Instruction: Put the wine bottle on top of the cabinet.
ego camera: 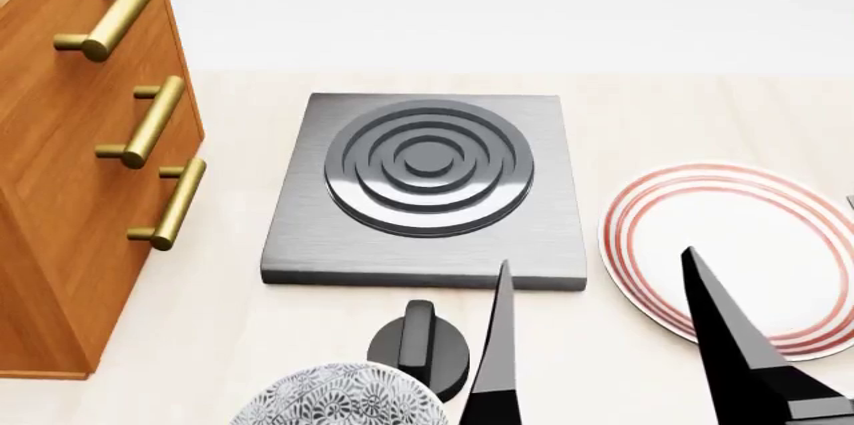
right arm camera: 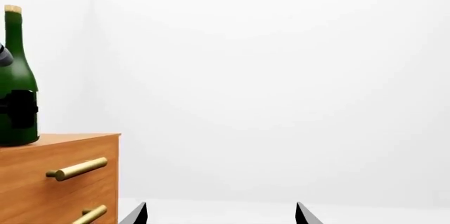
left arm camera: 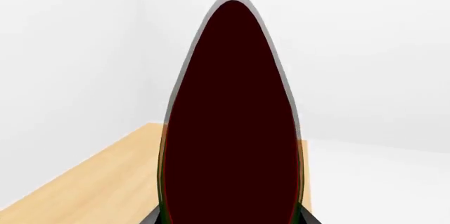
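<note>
In the left wrist view a dark, almost black oval fills the middle: the wine bottle [left arm camera: 232, 124] seen so close that no label or cork can be made out. The left gripper's black fingers [left arm camera: 307, 217] barely show at its sides, so it seems pinched on the glass. Behind lies a strip of the cabinet [left arm camera: 91, 182] top.

The head view shows only the cabinet's drawer side with brass handles [ego camera: 167, 203]; its top is cut off. A grey burner plate [ego camera: 427, 190], a black knob [ego camera: 420, 345], a red-ringed plate [ego camera: 727, 245] and part of a patterned bowl [ego camera: 340, 400] sit on the counter. The right gripper [ego camera: 614, 345] has its fingers spread apart.

The right wrist view shows the bottle standing upright on the cabinet top, partly cropped, with something dark clasping its body.
</note>
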Available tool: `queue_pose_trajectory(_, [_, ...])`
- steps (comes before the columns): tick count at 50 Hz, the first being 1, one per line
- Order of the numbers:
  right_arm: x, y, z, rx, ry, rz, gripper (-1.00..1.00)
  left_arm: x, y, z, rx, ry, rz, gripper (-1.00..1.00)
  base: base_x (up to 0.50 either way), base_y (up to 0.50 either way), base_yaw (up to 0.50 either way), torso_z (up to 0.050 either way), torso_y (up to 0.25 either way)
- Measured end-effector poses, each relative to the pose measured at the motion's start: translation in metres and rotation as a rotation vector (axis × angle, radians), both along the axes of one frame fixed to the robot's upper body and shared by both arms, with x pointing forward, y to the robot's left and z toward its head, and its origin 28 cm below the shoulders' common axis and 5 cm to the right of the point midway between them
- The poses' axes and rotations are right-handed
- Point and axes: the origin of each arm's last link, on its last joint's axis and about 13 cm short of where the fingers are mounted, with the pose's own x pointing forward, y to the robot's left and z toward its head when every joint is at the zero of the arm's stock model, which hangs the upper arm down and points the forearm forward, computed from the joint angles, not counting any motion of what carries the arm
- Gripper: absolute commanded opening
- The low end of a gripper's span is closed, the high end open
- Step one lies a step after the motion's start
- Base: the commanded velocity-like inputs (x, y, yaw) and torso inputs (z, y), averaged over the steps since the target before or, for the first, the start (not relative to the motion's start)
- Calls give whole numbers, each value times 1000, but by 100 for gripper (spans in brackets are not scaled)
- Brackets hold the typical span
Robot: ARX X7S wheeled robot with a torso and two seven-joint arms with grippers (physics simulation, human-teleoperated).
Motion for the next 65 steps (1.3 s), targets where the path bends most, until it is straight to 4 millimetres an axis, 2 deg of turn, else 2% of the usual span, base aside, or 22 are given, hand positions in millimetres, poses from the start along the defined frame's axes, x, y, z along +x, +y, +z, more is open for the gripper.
queue_pose_trajectory(13, [0, 0, 0, -2, 1, 2, 100, 0, 0, -2, 7, -6, 1, -100, -2, 0, 2, 0, 0])
queue_pose_trajectory(14, [0, 0, 0, -2, 0, 2, 100, 0, 0, -2, 8, -6, 1, 100, -11, 0, 0, 0, 0])
queue_pose_trajectory(24, [0, 0, 0, -3, 0, 3, 100, 2, 0, -17, -31, 51, -1, 100, 0, 0, 0, 0, 0])
queue_pose_trajectory(38, [0, 1, 0, -4, 1, 4, 100, 2, 0, -23, -54, 71, -4, 100, 0, 0, 0, 0, 0])
queue_pose_trajectory(54, [0, 1, -1, -4, 2, 7, 100, -2, -1, -20, -47, 52, -11, 100, 0, 0, 0, 0, 0])
queue_pose_trajectory(65, [0, 2, -1, -7, 2, 12, 100, -23, -3, -4, -30, -58, -25, 100, 0, 0, 0, 0, 0])
